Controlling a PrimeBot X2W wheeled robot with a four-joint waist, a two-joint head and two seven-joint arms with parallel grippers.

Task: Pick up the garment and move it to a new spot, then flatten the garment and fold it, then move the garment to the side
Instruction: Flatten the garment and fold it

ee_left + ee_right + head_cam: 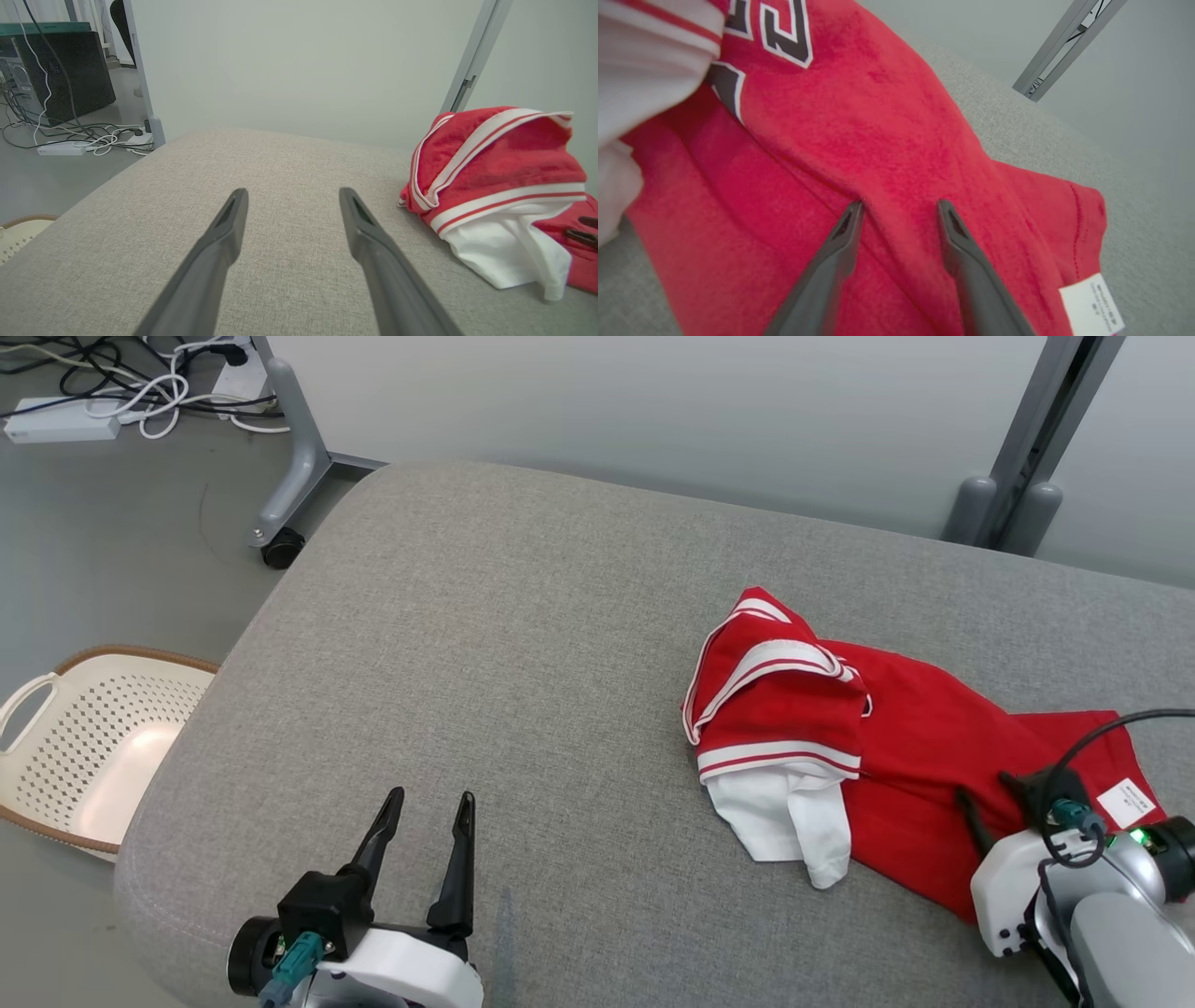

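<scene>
Garment (896, 747) lies crumpled, so my right claw (899, 204) stands spread astride one red fold to pinch it, while my left claw (430, 793) hangs spread over bare cushion (523, 663).

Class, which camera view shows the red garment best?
The head view: nearly the whole garment lies crumpled on the grey cushion. The left wrist view catches its striped end; the right wrist view, red cloth up close.

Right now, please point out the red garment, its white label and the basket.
red garment (924, 737): head view, on the plain red body.
white label (1127, 802): head view, on the label's middle.
basket (93, 728): head view, on its perforated inner wall.
</scene>
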